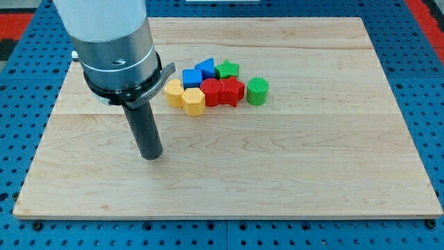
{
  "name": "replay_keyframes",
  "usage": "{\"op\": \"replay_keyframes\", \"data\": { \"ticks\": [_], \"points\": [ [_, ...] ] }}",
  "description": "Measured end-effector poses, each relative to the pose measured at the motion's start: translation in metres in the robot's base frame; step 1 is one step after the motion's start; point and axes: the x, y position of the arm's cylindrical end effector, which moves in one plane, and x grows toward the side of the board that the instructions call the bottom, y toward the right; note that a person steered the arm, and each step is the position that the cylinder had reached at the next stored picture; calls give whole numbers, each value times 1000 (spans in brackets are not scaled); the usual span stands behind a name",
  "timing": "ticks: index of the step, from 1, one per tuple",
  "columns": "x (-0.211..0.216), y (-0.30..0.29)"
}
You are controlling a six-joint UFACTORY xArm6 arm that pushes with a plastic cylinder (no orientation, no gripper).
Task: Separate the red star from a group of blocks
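Red star-shaped block sits packed in a cluster with a red cylinder, near the pale wooden plank worktop's top centre. Blue pegboard surrounds it. No writing shows. No jaws exist; my tip rests well apart, lower left.

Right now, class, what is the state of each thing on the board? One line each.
Red star: packed in the cluster, touching the red block.
Red block: between yellow and star.
Yellow blocks: cluster's left.
Blue blocks: the back row.
Green star: back right.
Green block: right end.
My tip: apart, lower left of the cluster.
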Motion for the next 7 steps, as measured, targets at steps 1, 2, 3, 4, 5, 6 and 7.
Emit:
{"op": "replay_keyframes", "data": {
  "ticks": [1,2,3,4,5,6,7],
  "points": [
    [0,0],
    [0,7],
    [0,19],
    [0,44],
    [-5,100],
    [-24,168],
    [-85,183]
  ]
}}
